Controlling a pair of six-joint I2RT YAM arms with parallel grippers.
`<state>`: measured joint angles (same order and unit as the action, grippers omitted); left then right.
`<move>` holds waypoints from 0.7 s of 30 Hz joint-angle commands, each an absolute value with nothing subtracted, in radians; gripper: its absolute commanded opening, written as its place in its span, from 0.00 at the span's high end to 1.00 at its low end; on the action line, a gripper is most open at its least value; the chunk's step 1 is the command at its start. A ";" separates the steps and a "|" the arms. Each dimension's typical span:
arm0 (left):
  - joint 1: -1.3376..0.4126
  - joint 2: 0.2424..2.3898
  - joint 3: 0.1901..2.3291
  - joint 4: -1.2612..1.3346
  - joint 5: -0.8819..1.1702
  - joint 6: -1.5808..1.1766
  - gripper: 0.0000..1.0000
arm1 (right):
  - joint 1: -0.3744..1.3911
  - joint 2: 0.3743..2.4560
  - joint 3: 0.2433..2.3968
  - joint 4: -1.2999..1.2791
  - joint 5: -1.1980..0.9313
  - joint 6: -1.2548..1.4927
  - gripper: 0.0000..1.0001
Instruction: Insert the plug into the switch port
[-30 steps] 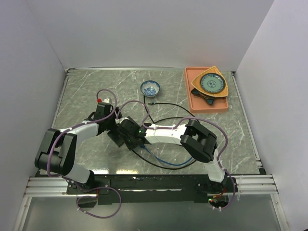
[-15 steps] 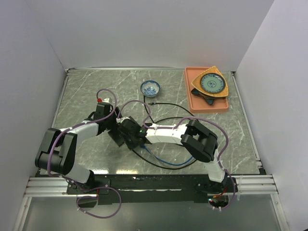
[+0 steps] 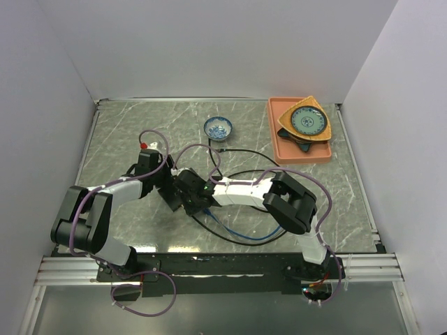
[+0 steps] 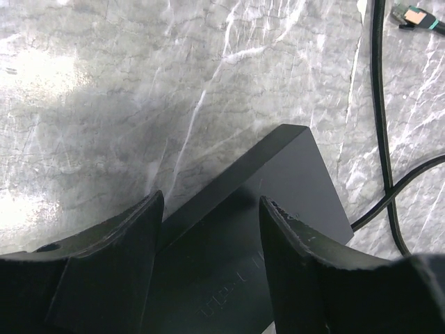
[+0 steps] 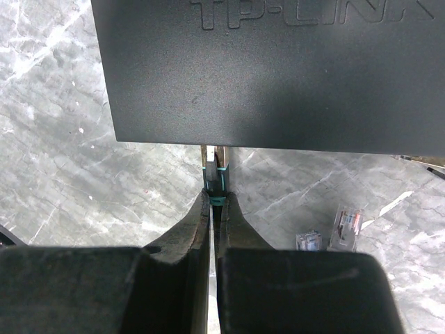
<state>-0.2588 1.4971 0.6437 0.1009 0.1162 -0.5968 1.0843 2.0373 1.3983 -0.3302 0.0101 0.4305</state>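
The switch (image 5: 278, 76) is a flat matte-black box lying on the marble table; in the top view it shows only partly (image 3: 170, 201) between the two wrists. My left gripper (image 4: 212, 202) stands open over one end of the switch (image 4: 278, 188), one finger on each side. My right gripper (image 5: 217, 200) is shut on the plug (image 5: 217, 174), a small connector with a teal collar. The plug's tip meets the switch's near edge; the port itself is hidden under that edge. Both grippers meet at the switch in the top view, left (image 3: 166, 183) and right (image 3: 188, 197).
Two loose clear connectors (image 5: 345, 226) lie right of my right fingers. A black cable (image 4: 379, 104) ends in a spare plug (image 4: 416, 15). At the back stand a small blue bowl (image 3: 218, 128) and an orange tray (image 3: 279, 150) holding a plate (image 3: 308, 121). A blue cable (image 3: 237, 234) loops nearby.
My left gripper's jaws have narrowed slightly around the switch. The right wrist has edged a little to the right, still holding the plug.
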 commanded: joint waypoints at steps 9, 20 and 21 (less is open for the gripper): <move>-0.284 1.506 0.554 0.086 0.317 -0.721 0.42 | 1.034 1.983 1.405 -0.071 0.149 0.492 1.00; -0.284 1.476 0.514 0.089 0.313 -0.744 0.46 | 1.020 1.991 1.402 -0.031 0.190 0.568 1.00; -0.285 1.476 0.515 0.083 0.310 -0.741 0.45 | 1.022 1.988 1.398 -0.029 0.192 0.574 1.00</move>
